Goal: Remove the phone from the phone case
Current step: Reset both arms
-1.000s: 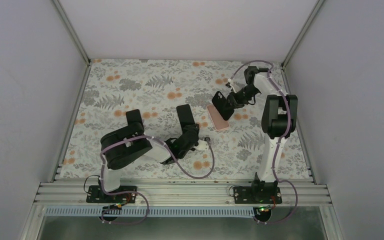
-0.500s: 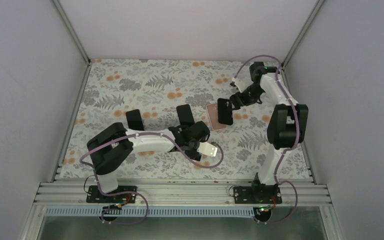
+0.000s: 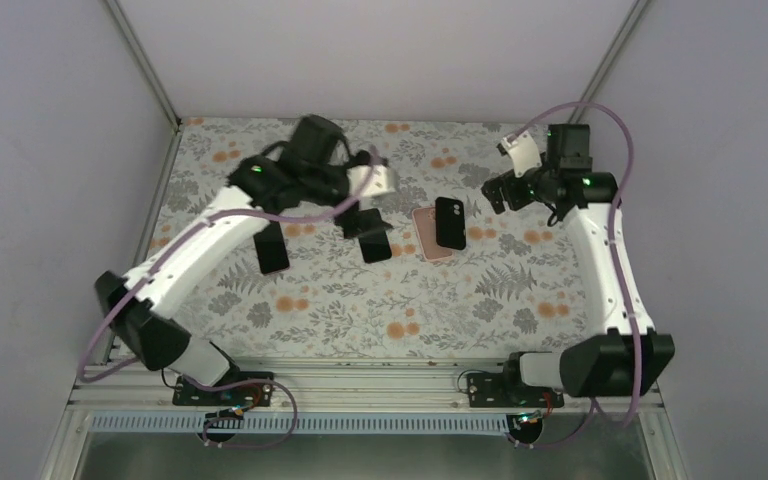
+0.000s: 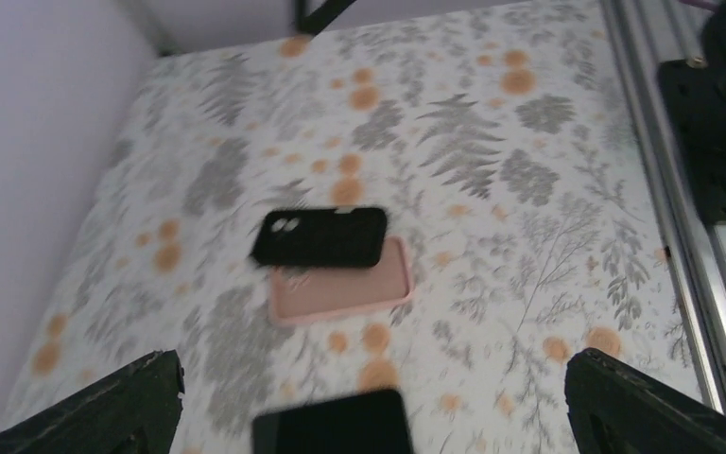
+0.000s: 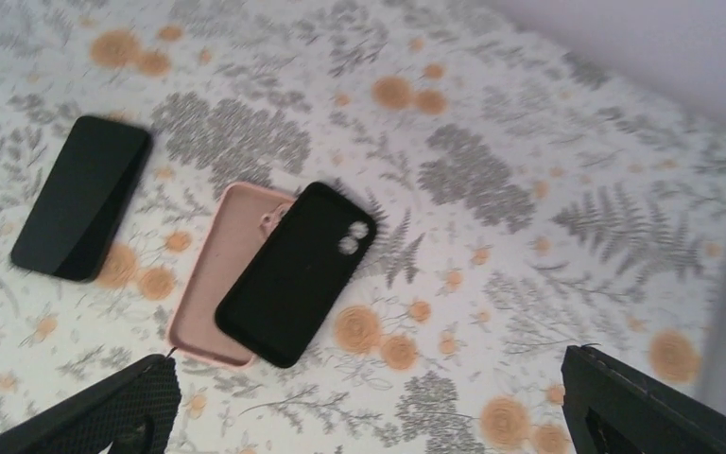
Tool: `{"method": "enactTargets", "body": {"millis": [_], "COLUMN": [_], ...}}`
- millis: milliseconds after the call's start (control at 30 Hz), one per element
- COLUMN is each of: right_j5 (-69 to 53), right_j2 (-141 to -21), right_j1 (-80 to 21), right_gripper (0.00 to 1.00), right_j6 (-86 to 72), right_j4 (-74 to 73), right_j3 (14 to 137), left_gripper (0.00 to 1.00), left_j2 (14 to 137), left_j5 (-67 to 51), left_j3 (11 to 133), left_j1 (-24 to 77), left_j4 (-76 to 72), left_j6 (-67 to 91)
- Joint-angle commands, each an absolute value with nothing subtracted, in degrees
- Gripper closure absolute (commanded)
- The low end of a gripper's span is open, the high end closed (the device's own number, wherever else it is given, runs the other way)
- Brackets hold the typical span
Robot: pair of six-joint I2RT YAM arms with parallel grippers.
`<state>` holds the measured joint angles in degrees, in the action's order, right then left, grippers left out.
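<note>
A black phone case (image 5: 293, 272) lies open side up, two camera holes showing, partly on top of an empty pink case (image 5: 210, 284). No phone sits inside the black case. In the top view the black case (image 3: 449, 222) and pink case (image 3: 427, 238) lie right of centre. A bare black phone (image 3: 373, 243) lies left of them, also seen as the phone (image 5: 80, 197) and phone (image 4: 333, 423). My left gripper (image 3: 355, 212) hovers open above that phone; left gripper (image 4: 373, 383) holds nothing. My right gripper (image 3: 500, 190) is open, raised right of the cases; right gripper (image 5: 369, 383) is empty.
Another black phone (image 3: 272, 248) lies on the floral cloth further left. Grey walls enclose the table on three sides, with a metal rail (image 4: 681, 208) along the near edge. The left arm arches high over the left half of the cloth.
The right gripper let go of the black case, leaving it on the pink case, and drew back to the right. The left arm swung up from the front. Both grippers opened wide.
</note>
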<state>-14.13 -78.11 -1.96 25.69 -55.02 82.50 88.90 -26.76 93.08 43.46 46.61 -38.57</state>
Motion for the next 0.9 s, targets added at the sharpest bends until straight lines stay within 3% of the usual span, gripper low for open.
{"method": "enactTargets", "body": {"millis": [0,267,467,867], "right_j5": [-7.7,-4.0,-2.9,5.9], "right_j2": [-72.3,-62.3,-58.7,-60.1], "right_j1": [1.0,3.6,4.2,4.4], "right_gripper": [0.0,0.0,0.0,0.0], "right_j6": [20.4,17.2,12.2,12.4], "right_j4": [-44.4,-28.3,-18.3,-14.3], "right_j3": [76.9,59.6,49.7,44.9], "left_gripper": [0.0,0.0,0.0,0.0], "left_j2": [82.4,71.0,64.6,66.6], "left_j5": [-36.3,-52.3,-44.9,-45.3], "left_j3": [91.6,82.8,77.2,73.7], "left_j1": [33.9,19.7,16.3,12.4], "left_j4": [52.3,59.5,56.1,51.2], "left_j6": [-36.2,-43.1,-42.3,-38.9]}}
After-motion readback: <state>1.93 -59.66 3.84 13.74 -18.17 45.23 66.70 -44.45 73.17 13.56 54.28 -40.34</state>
